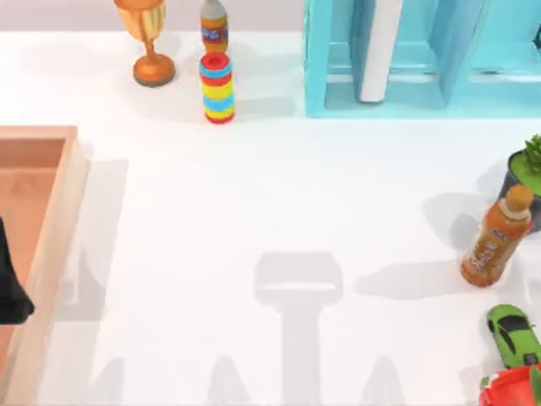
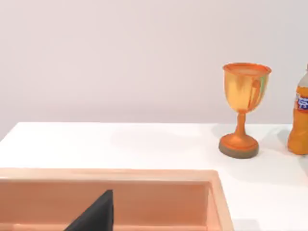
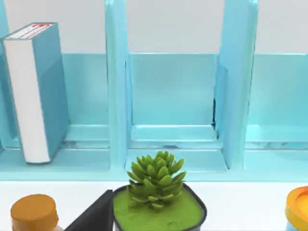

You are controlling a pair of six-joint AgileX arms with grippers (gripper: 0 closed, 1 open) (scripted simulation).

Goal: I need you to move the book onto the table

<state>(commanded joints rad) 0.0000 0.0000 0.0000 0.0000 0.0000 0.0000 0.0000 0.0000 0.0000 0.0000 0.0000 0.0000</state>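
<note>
The book (image 1: 380,46) stands upright in the left compartment of the turquoise shelf unit (image 1: 334,101) at the back right, white page edges facing the front. The right wrist view shows its light-blue cover and white pages (image 3: 36,91), leaning a little against the compartment wall. The white table (image 1: 254,194) spreads out in front of the shelf. My left gripper (image 1: 10,292) is a dark shape at the far left, over the wooden box. A dark part of my right gripper (image 3: 96,214) sits low beside the potted plant, well short of the book.
A wooden box (image 1: 63,211) lies along the left edge. A golden goblet (image 1: 150,42), a soda bottle (image 1: 214,25) and a ring stack (image 1: 217,87) stand at the back left. At the right are a potted succulent (image 1: 528,169), a tea bottle (image 1: 494,241) and a green toy car (image 1: 513,334).
</note>
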